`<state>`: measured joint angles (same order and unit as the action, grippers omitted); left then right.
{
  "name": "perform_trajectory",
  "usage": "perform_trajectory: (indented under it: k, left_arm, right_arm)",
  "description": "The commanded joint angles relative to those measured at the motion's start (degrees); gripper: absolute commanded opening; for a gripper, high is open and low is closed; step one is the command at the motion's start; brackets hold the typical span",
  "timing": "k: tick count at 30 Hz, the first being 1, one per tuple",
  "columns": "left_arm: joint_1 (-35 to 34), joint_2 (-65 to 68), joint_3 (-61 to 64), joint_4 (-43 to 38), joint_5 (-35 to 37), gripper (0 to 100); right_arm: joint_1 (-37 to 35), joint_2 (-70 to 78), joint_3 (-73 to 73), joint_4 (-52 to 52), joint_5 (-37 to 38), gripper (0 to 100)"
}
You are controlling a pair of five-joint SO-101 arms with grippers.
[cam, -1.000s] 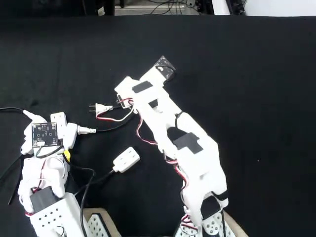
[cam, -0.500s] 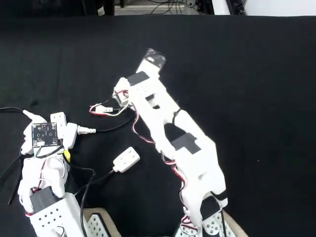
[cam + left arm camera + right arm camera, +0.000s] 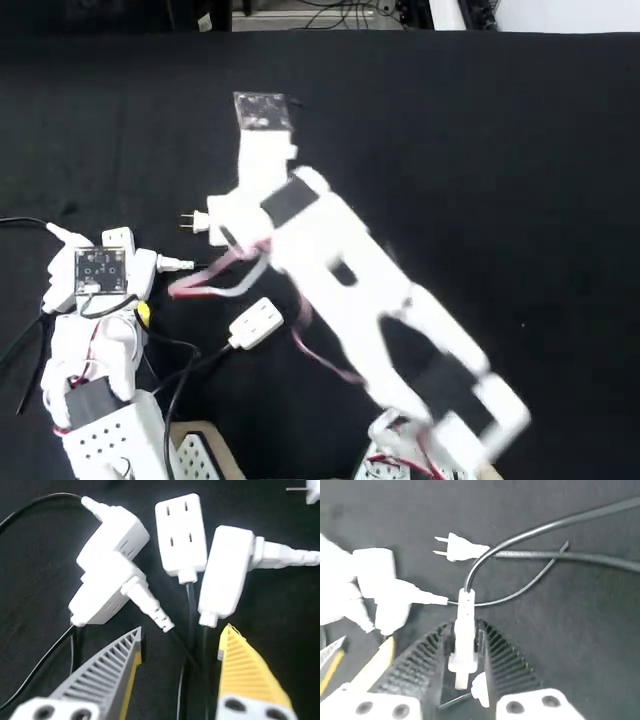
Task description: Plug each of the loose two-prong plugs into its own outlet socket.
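In the right wrist view my right gripper (image 3: pixel 464 626) is shut on a white plug (image 3: pixel 463 645) whose black cord loops away. Beyond it a loose two-prong plug (image 3: pixel 457 548) lies flat on the black cloth. From above, that arm stretches across the table, its gripper end by a plug (image 3: pixel 192 222) with its prongs pointing left. My left gripper (image 3: pixel 183 629) stands open just short of a white two-socket outlet (image 3: pixel 181 532). Beside this outlet lie a white outlet block (image 3: pixel 227 572) and joined white pieces (image 3: pixel 107 580).
Another white outlet (image 3: pixel 256 322) lies near the front between the arms, on a black cord. Black cords (image 3: pixel 30 222) trail off the left edge. The right and far parts of the black cloth (image 3: pixel 500 150) are bare.
The right arm has swung left and risen, its wrist turning until the gripper end sits by the two-prong plug. The left arm has barely moved.
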<state>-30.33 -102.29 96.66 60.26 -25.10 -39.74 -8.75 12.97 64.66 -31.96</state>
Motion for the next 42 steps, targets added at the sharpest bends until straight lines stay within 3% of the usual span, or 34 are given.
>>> perform_trajectory:
  k: [1,9,13,17,25,32,36,42]
  left_arm:
    - [2.3,-0.7,-0.1,-0.2,0.0,24]
    - [12.6,-0.7,-7.3,0.3,0.9,24]
    - [22.5,-0.7,-11.5,0.1,9.1,25]
    - [32.4,-0.7,-15.6,0.1,14.8,25]
    - [37.2,-0.7,-19.8,-0.3,15.4,25]
    - [36.7,-0.7,-20.4,-2.0,20.3,24]
    - [36.5,-0.7,-20.0,-2.2,20.9,24]
    - [28.9,-0.7,-19.9,-2.3,20.9,25]
  right_arm:
    - [-0.4,-18.7,14.5,-11.2,5.5,1.1]
    - [-0.5,-45.2,47.4,-40.3,6.2,1.1]
    - [-0.4,-51.6,61.4,-57.0,-3.8,1.1]
    - [-0.5,-53.0,68.3,-67.6,-4.3,1.1]
    - [-0.9,-53.2,67.6,-61.3,-4.2,1.1]
    - [-9.1,-53.3,61.3,-42.3,2.5,1.1]
    - [-9.1,-53.4,58.2,-35.9,4.0,1.1]
    - [-7.8,-53.4,54.4,-28.7,6.2,1.1]
